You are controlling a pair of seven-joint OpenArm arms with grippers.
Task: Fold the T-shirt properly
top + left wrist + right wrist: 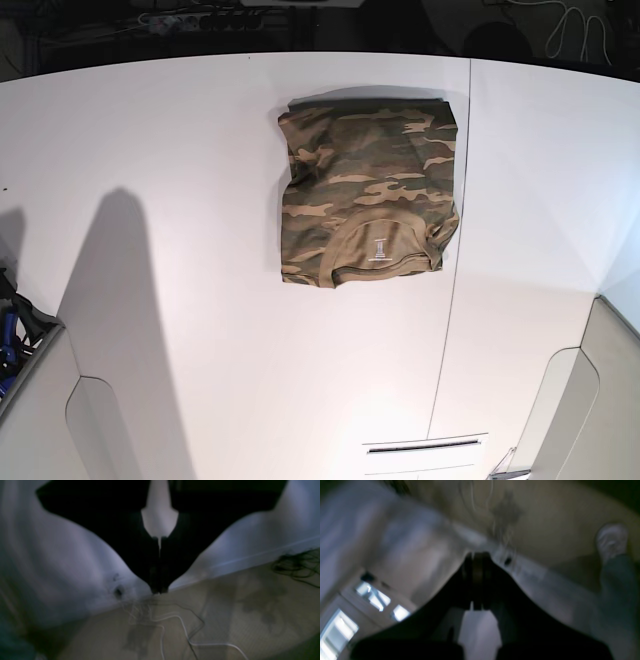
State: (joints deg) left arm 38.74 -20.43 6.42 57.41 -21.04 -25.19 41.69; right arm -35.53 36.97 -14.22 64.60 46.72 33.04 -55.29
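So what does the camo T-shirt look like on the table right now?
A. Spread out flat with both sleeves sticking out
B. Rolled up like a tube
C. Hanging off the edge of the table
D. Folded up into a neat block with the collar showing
D: the T-shirt lies as a compact rectangle on the white table, no sleeves sticking out, with its collar and small white label showing at the near edge.

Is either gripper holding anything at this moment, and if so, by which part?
Nothing is held. The left gripper and right gripper are both shut on nothing, away from the table, where the T-shirt lies folded.
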